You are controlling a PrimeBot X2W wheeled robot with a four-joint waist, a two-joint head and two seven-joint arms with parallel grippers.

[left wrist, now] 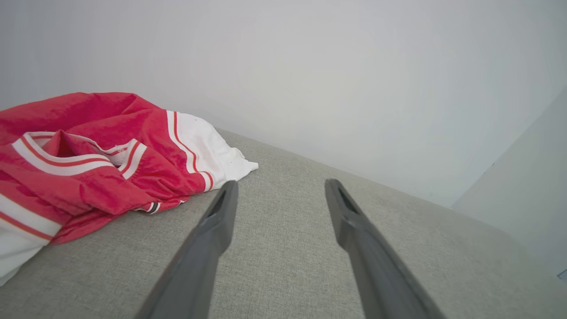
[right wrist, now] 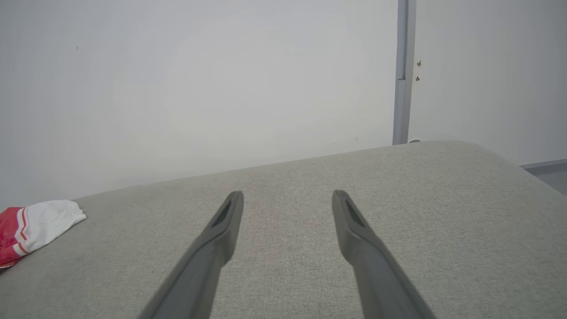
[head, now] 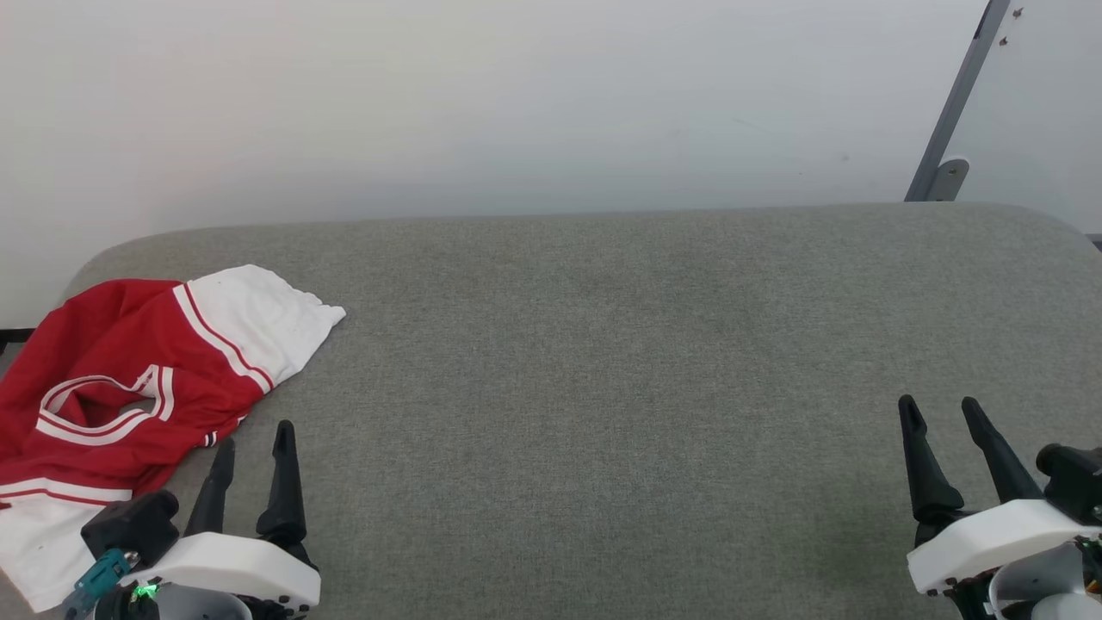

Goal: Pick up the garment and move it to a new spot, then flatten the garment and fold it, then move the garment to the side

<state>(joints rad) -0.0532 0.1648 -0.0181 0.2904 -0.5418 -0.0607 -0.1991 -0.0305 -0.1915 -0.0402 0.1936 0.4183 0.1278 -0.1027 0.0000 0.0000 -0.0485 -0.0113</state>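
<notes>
Lying crumpled along the left edge of the grey upholstered surface (head: 603, 370), toward its near left corner: the red T-shirt (head: 112, 370), striped neckline facing up, one white sleeve end (head: 258, 319) spreading toward the middle. Hovering just beside the cloth: left gripper (head: 255, 435), fingers standing wide apart, holding nothing. Sitting at the near right corner, well apart from the cloth: right gripper (head: 938, 405), fingers likewise spread and bare. Probably handling as light, soft and limp, sagging and bunching when lifted. Best taken by pinching a raised fold near the striped collar or shoulder.
</notes>
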